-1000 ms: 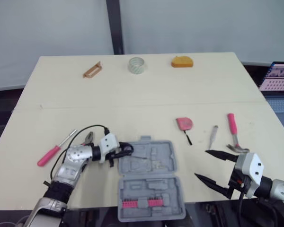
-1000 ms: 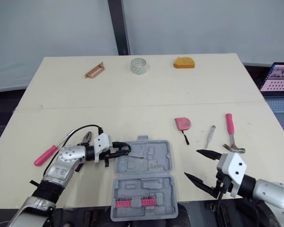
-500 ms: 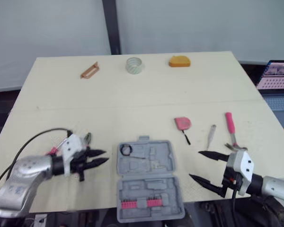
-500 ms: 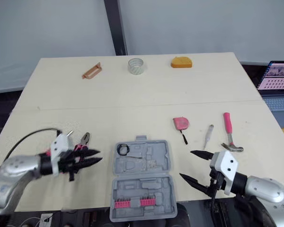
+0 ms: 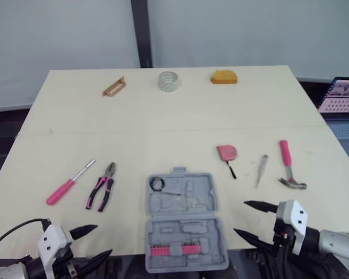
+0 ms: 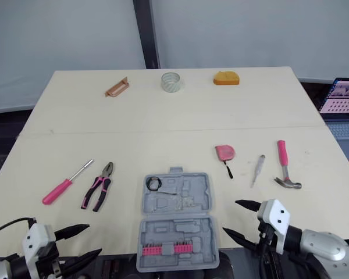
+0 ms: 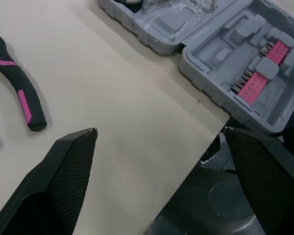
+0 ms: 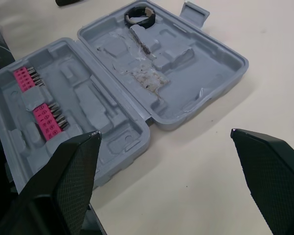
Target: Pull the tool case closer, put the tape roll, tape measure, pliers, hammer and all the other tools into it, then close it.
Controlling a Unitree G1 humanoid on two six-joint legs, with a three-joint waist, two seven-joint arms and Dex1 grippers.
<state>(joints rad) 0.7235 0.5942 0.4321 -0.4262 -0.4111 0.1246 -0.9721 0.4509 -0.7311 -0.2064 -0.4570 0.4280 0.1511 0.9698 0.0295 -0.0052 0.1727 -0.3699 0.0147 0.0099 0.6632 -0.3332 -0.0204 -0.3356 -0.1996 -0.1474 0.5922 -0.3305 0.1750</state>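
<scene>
The grey tool case [image 5: 186, 218] lies open at the table's near edge, with a small black roll [image 5: 157, 183] in its far left corner. Left of it lie the pink-and-black pliers [image 5: 102, 189] and a pink screwdriver [image 5: 68, 182]. To the right are a pink tape measure [image 5: 226, 153], a small grey tool [image 5: 260, 170] and the pink-handled hammer [image 5: 289, 165]. My left gripper [image 5: 103, 240] hangs open and empty off the near edge, left of the case [image 7: 220, 58]. My right gripper [image 5: 239, 217] stands open and empty just right of the case [image 8: 137, 93].
Along the far edge sit a clear tape roll [image 5: 168, 81], a yellow-orange sponge-like piece [image 5: 223, 77] and a brown bracket-like piece [image 5: 114, 86]. A laptop [image 5: 339, 96] stands off the table's right side.
My left gripper left the small black roll in the case, drew back left and toward the near edge, and opened wide. The right gripper sank slightly.
</scene>
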